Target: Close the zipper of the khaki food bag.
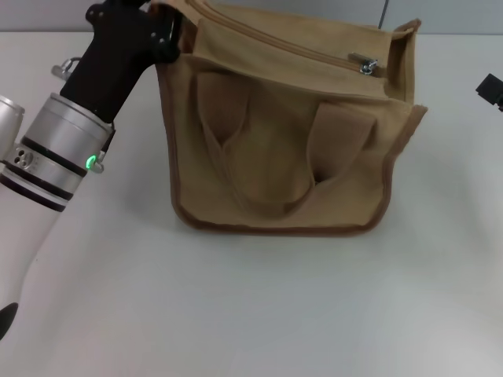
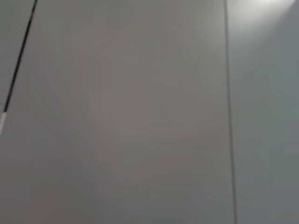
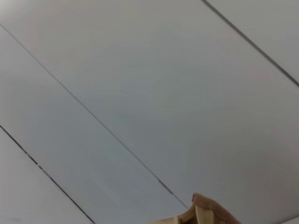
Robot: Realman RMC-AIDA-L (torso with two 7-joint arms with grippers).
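Note:
The khaki food bag [image 1: 283, 149] stands upright on the white table, its two loop handles hanging down the front panel. The zipper [image 1: 291, 43] runs along the top, and its silver pull tab [image 1: 363, 63] sits near the bag's right end. My left gripper [image 1: 161, 27] is at the bag's top left corner, right against the fabric. My right gripper [image 1: 491, 88] shows only as a black part at the right edge of the head view, apart from the bag. A corner of the bag [image 3: 205, 215] shows in the right wrist view.
The white table [image 1: 259, 306] spreads around and in front of the bag. My left arm [image 1: 55, 157] crosses the table's left side. Both wrist views show mostly grey wall panels [image 2: 140, 116].

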